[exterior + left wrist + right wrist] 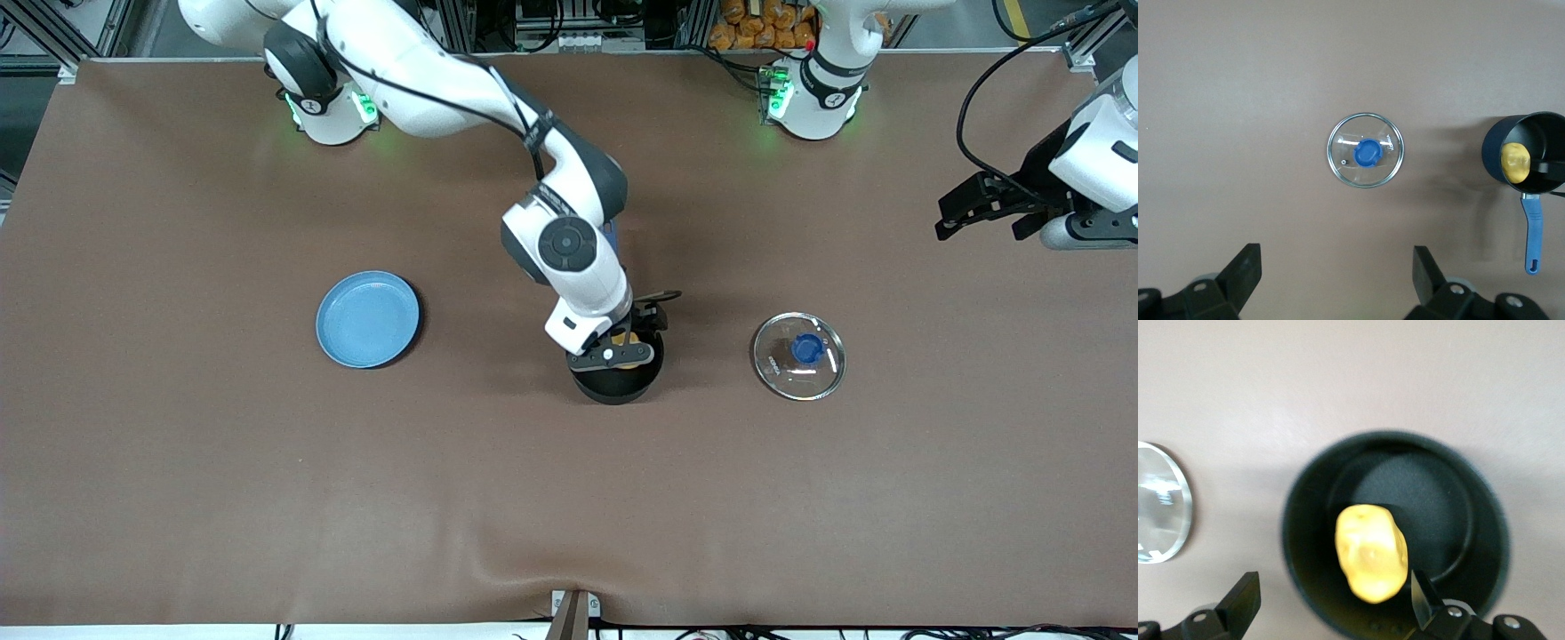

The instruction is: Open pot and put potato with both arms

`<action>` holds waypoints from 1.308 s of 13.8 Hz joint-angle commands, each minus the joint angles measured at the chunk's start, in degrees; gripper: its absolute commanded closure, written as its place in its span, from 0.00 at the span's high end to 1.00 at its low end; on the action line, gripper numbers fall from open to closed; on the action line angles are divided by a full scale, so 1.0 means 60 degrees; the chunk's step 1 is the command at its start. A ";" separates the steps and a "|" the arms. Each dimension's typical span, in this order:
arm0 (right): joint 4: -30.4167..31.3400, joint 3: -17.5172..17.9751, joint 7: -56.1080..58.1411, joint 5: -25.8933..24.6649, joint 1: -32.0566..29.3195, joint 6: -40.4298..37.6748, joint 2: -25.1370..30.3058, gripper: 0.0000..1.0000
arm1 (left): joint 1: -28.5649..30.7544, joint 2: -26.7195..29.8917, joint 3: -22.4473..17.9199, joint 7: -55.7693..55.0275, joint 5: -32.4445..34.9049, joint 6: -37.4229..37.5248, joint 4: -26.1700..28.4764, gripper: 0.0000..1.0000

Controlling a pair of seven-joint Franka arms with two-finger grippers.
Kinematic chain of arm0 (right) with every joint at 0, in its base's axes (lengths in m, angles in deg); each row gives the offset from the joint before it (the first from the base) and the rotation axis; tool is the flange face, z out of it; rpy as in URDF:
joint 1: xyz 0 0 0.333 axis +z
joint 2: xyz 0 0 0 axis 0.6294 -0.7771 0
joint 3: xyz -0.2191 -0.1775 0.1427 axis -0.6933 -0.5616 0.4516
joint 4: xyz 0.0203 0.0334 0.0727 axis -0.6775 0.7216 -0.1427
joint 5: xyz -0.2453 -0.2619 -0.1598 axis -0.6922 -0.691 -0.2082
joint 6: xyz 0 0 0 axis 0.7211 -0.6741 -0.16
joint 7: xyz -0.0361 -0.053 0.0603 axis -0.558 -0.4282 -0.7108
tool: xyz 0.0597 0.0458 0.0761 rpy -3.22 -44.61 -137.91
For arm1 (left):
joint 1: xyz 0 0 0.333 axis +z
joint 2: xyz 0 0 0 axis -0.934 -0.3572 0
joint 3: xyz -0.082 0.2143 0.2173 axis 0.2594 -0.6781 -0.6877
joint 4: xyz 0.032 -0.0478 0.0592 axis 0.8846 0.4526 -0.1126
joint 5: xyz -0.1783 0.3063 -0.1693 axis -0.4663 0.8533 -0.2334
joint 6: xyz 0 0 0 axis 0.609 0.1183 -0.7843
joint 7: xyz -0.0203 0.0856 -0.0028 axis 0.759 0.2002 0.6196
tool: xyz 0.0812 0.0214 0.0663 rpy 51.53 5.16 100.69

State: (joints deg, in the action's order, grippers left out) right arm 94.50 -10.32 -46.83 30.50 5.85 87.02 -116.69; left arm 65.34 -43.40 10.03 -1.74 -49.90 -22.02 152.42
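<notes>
Beside pot [615, 380]: lid [798, 356], plate [367, 319]; right gripper [622, 348] overhead, open.

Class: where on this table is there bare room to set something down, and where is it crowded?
Bare cloth lies between the blue plate and the pot, and nearer the front camera. Crowded: the right pincer over the pot, the lid beside.

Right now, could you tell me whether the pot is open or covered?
Open. The pot has no lid on it; the glass lid lies flat on the table beside it, and the potato shows inside.
</notes>
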 commanded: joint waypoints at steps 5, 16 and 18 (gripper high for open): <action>-0.0515 0.0010 -0.0230 -0.0166 -0.1496 -0.1938 0.1509 1.00 | 0.0036 -0.0101 -0.0038 0.0203 -0.0165 0.0116 -0.0151 1.00; -0.0137 0.2040 0.1978 -0.2083 -0.6210 -0.6625 0.4452 1.00 | 0.0138 -0.0145 -0.0096 0.0188 -0.0340 0.0087 -0.0180 1.00; -0.0003 0.2499 0.2114 -0.2626 -0.6684 -0.7066 0.4907 1.00 | 0.0153 -0.0145 -0.0082 0.0203 -0.0340 0.0087 -0.0180 1.00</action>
State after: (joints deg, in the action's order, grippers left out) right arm 90.50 0.56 -35.49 17.40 -30.39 46.20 -91.29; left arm 65.80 -43.85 9.59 -1.73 -50.54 -22.03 152.34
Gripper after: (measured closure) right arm 0.000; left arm 0.000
